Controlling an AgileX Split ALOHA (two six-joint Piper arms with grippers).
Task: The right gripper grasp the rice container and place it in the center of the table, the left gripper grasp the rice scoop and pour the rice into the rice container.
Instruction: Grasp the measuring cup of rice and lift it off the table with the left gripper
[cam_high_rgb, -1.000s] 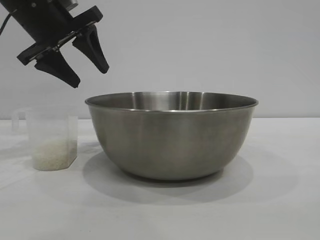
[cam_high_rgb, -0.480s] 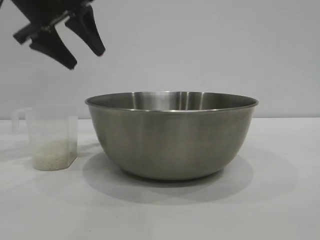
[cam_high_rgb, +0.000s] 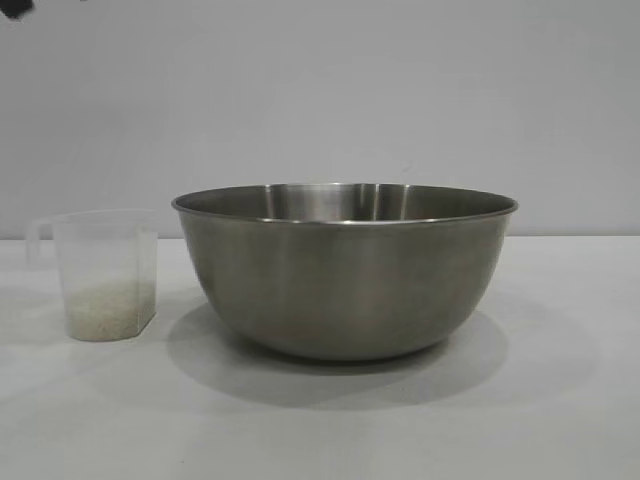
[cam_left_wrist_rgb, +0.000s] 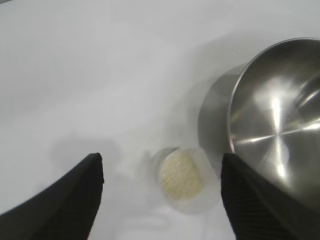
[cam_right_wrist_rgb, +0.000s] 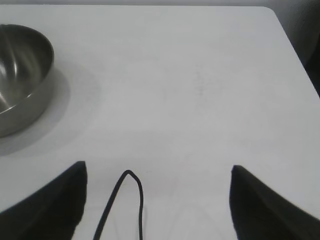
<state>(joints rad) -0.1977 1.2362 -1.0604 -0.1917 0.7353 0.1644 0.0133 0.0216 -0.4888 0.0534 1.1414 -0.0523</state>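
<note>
The rice container (cam_high_rgb: 345, 270), a wide steel bowl, stands on the white table (cam_high_rgb: 320, 430) in the middle of the exterior view. It also shows in the left wrist view (cam_left_wrist_rgb: 272, 117) and the right wrist view (cam_right_wrist_rgb: 20, 75). The rice scoop (cam_high_rgb: 104, 275), a clear cup with a layer of rice (cam_high_rgb: 108, 310), stands upright left of the bowl. My left gripper (cam_left_wrist_rgb: 161, 165) is open high above the scoop (cam_left_wrist_rgb: 184, 177), holding nothing. My right gripper (cam_right_wrist_rgb: 158, 172) is open and empty, off to the side of the bowl.
A thin black cable (cam_right_wrist_rgb: 125, 200) loops between the right gripper's fingers. The table's edge and rounded corner (cam_right_wrist_rgb: 280, 22) show in the right wrist view. A sliver of the left arm (cam_high_rgb: 15, 8) sits at the exterior view's top left corner.
My left gripper has risen up and to the left, almost out of the exterior view. The bowl and the scoop have not moved.
</note>
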